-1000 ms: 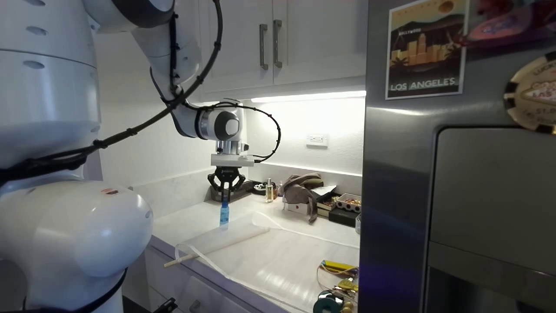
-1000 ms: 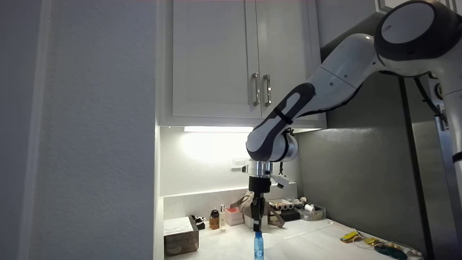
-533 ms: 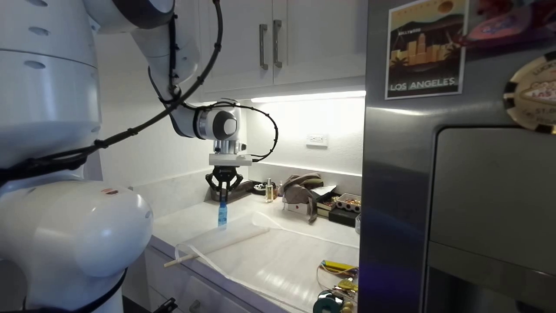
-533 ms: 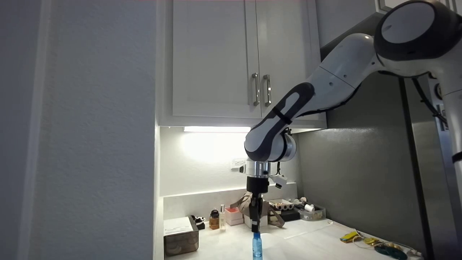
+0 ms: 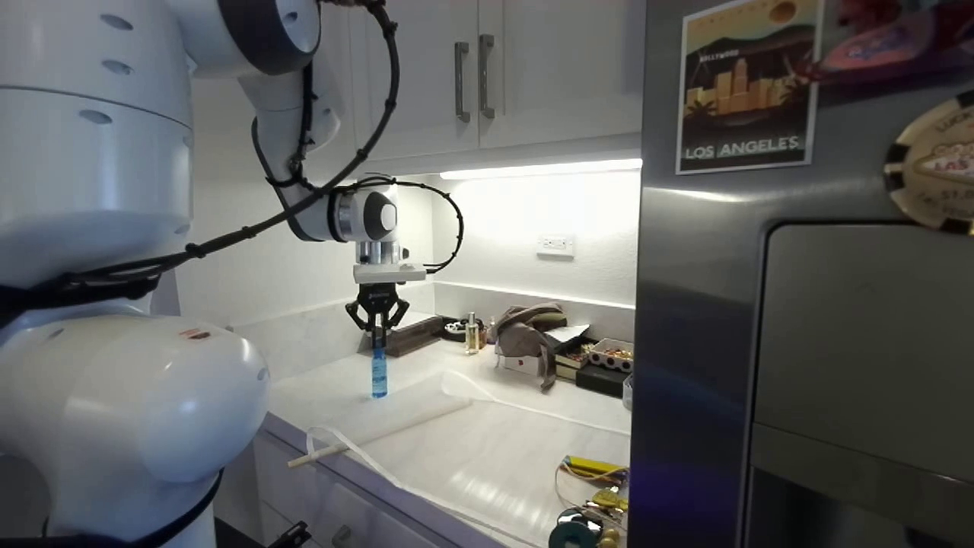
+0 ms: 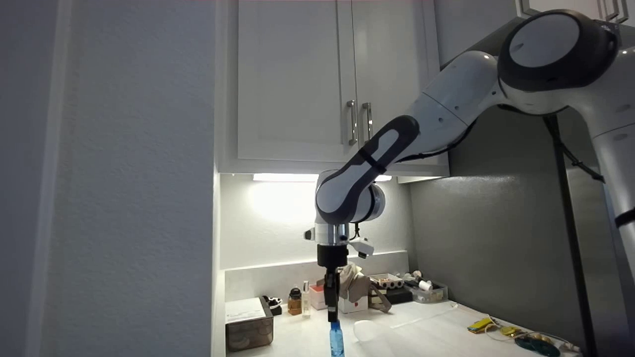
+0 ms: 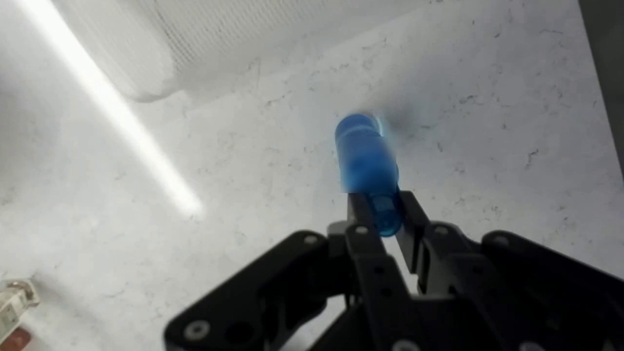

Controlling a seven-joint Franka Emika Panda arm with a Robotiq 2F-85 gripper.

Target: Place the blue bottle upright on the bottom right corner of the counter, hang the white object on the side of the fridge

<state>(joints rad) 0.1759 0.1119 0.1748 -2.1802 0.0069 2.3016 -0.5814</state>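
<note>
Both exterior views: end effector (image 5: 379, 345), gripping blue bottle (image 5: 379, 374), now farther from fridge (image 5: 696, 320).

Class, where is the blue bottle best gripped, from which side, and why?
Grip the blue bottle at its slim upper end, probably best from above, jaws on either side, as the gripper has it. The bottle is roughly upright, narrower there than in the body; this leaves the base free to meet the counter.

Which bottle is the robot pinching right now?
The blue bottle: the end effector grips its narrow top. The orange-brown bottle with a dark top and the slim pale bottle beside it stand on the counter, not gripped.
</note>
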